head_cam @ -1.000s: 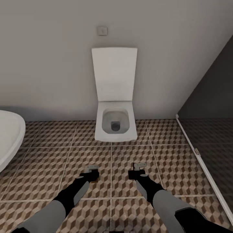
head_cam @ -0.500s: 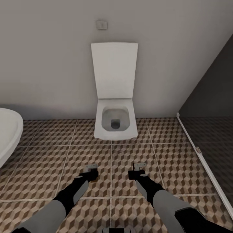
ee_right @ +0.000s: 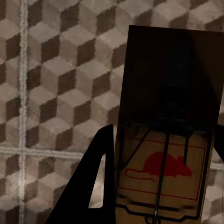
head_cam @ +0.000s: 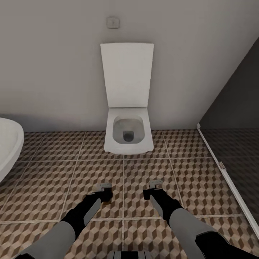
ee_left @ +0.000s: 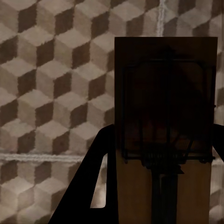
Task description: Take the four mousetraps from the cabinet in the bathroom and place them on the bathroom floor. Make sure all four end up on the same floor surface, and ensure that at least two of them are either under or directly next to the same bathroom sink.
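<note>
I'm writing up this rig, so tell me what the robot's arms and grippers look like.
In the head view, both arms have light grey forearm shells that narrow into black wrist sections. The left gripper and right gripper are black blocks tipped with small pale grey parts. The wrist views show flat black fingers. No cables or markings are visible.

wall (head_cam: 54, 72): plain grey | toilet (head_cam: 126, 136): white, lid up | shower glass (head_cam: 233, 118): dark

Both claws (head_cam: 105, 187) (head_cam: 154, 185) clamped, arms forward.
</note>
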`<state>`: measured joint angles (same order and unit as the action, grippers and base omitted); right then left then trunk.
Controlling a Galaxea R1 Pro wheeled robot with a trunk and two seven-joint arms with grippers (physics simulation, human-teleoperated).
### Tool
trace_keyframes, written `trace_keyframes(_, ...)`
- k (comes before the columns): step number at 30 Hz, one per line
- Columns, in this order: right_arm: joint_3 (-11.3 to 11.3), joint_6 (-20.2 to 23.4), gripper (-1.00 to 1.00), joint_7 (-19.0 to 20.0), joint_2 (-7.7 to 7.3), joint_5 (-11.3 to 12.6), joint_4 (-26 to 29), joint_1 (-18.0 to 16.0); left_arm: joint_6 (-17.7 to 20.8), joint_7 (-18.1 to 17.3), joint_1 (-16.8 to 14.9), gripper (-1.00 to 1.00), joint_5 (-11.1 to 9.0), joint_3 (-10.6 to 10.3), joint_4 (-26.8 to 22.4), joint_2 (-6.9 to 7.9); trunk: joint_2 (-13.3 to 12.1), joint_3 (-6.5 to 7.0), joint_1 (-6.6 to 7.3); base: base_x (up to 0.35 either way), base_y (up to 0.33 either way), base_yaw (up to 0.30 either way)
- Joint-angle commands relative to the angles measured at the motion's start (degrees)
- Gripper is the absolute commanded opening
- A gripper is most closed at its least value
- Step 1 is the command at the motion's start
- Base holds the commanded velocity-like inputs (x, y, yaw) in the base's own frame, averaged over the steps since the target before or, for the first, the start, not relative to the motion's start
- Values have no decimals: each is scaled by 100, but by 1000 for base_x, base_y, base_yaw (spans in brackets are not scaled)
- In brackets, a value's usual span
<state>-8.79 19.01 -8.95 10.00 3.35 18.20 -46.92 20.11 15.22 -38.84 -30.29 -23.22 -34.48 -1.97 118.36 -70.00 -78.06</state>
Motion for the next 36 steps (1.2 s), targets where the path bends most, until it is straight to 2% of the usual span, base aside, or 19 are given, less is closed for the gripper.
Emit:
trace_keyframes(1,-31,41,-100,-27,0,47,16,-2,30,68,-2,-100,-51,-34,-18,5,2,-4,1,0,0,0)
trace_keyframes(7,-34,69,-100,-36,0,56,39,-2,81,61,-2,-100,-49,-34,-29,4,2,-4,1,52,0,0)
trace_keyframes(21,-35,40,-100,-29,0,60,35,-2,89,60,-3,-100,-47,-34,-26,4,2,-4,1,306,0,0)
trace_keyframes(27,-35,36,-100,-28,0,60,34,-2,67,54,-1,-100,-44,-34,-24,4,2,-4,1,102,0,0)
trace_keyframes(36,-37,40,-100,-29,0,60,34,-2,64,51,-1,-100,-45,-34,-23,-4,363,-165,-197,11,0,0)
